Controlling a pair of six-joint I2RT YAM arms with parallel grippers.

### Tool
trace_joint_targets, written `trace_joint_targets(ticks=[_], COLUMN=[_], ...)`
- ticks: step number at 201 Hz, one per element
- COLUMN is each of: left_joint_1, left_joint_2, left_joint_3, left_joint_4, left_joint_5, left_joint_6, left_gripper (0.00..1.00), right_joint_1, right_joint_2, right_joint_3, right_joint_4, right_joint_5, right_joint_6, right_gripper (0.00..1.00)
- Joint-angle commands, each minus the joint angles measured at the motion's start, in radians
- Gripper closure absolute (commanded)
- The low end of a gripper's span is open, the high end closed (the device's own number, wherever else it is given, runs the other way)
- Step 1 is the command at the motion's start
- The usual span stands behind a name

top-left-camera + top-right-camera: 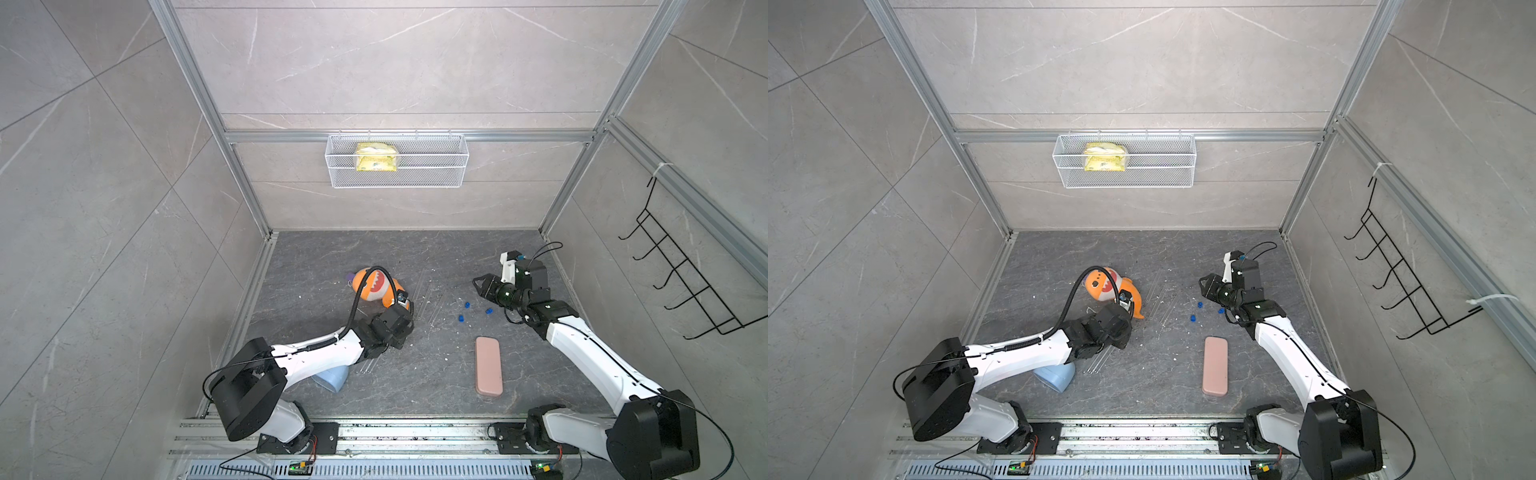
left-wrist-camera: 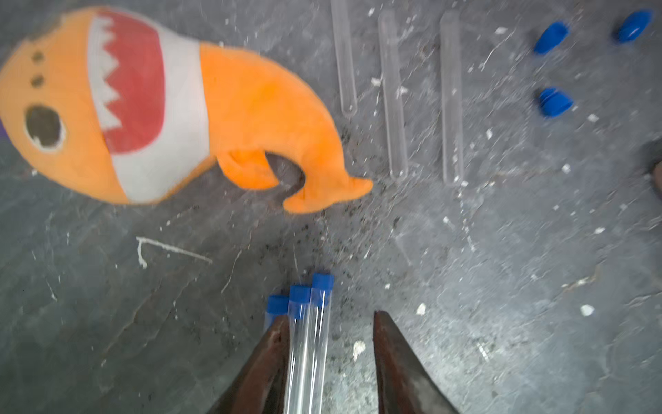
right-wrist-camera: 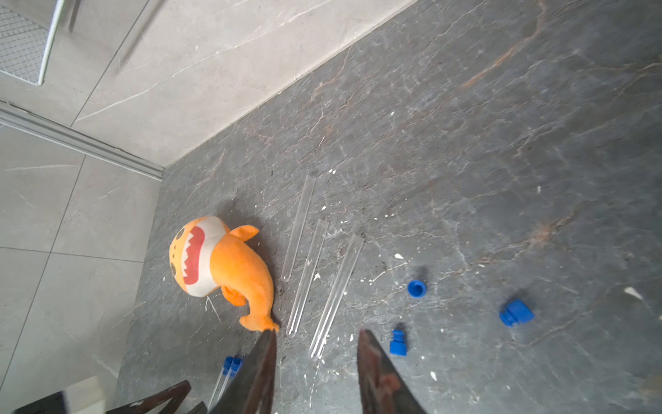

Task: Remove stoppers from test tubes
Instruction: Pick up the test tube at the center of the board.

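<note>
Stoppered test tubes [image 2: 304,358] lie below the parted left gripper [image 2: 329,314]; the right gripper [image 3: 317,331] is held open, empty

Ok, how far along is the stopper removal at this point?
About halfway. Done: three open tubes lie beside the orange shark toy, with three loose stoppers nearby. In hand: the left tool stands open over the three capped tubes, gripping none yet; the right tool is open and empty. Left: those three blue stoppers are still seated.
</note>
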Motion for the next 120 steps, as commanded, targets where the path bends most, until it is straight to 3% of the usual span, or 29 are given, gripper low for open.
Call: trace_joint_targets(ticks=[1, 120], left_joint_1=[0.004, 0.015], left_joint_2=[-0.052, 0.019], left_joint_3=[-0.031, -0.037], left_joint_4=[-0.045, -0.083], left_joint_5=[0.022, 0.052], left_joint_6=[-0.091, -0.147], left_gripper=[0.59, 0.6], right_joint_1=[0.023, 0.074], right_joint_2=[-0.011, 0.019], right_joint_3=[-0.029, -0.004], right_joint_4=[-0.012, -0.015], right_joint_5=[-0.014, 0.017], right_joint_6=[0.01, 0.006], right_gripper=[0.6, 0.59])
